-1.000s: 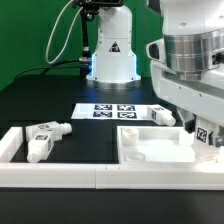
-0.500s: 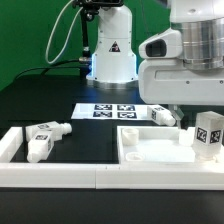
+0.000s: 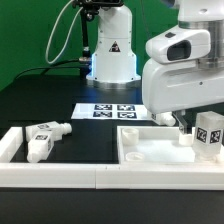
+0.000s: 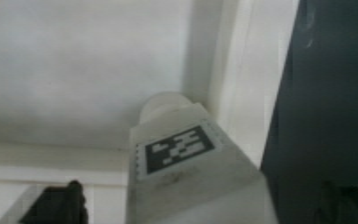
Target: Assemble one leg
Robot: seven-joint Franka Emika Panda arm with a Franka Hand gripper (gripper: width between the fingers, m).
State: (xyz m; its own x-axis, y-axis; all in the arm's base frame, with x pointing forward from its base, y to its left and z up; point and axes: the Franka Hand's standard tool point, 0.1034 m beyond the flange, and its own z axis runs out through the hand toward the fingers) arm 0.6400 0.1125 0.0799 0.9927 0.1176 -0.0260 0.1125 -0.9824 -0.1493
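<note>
A white leg [image 3: 209,136] with black-and-white tags stands upright in the near right corner of the white tabletop [image 3: 150,156]. My gripper [image 3: 201,126] is low over it and straddles it. In the wrist view the leg [image 4: 190,160] shows between my two dark fingers [image 4: 59,204], with a gap on each side, so the jaws are open and do not touch it. The tabletop's inner surface [image 4: 69,80] lies behind the leg. The leg's lower end is hidden.
Two loose legs [image 3: 44,137] lie at the exterior view's left, beside a white rail [image 3: 12,142]. Another leg [image 3: 164,115] lies behind the tabletop. The marker board [image 3: 112,111] lies flat in front of the robot base [image 3: 110,55].
The leg was tilted in my grip and now stands upright in the tabletop corner. My hand has turned and risen slightly, and the jaws have let go.
</note>
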